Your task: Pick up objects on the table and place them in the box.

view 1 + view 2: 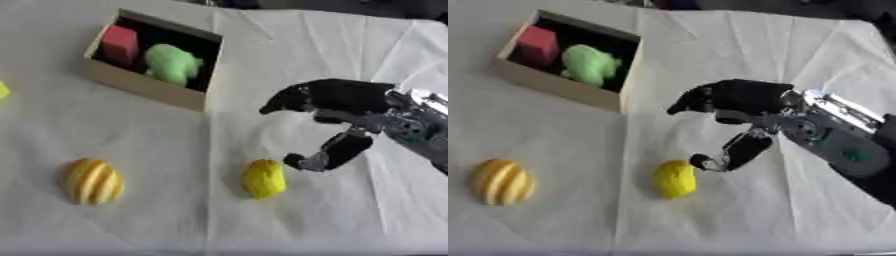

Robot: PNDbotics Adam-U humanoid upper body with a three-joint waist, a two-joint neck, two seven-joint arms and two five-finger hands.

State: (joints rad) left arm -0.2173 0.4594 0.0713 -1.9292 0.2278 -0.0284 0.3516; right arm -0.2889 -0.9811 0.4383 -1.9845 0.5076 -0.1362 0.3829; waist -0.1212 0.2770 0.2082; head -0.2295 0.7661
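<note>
My right hand (337,100) hangs over the counter (157,220), fingers (284,102) curled apart and holding nothing, thumb tip just beside the lemon (263,178).

Risk, as I judge it: the thumb nudges the lemon and it rolls away.

Count, largest first:
- 1 box (144,85), up and left of the fingers
- 1 green piece (172,63) inside
- 1 striped yellow fruit (93,181)
- 1 lemon
- 1 red block (120,44)

Test or lab setup: a table (297,45) draped in creased white cloth carries a small open box (149,82). Toy-like foam shapes lie in front of the box. Dark background lies beyond the box.
</note>
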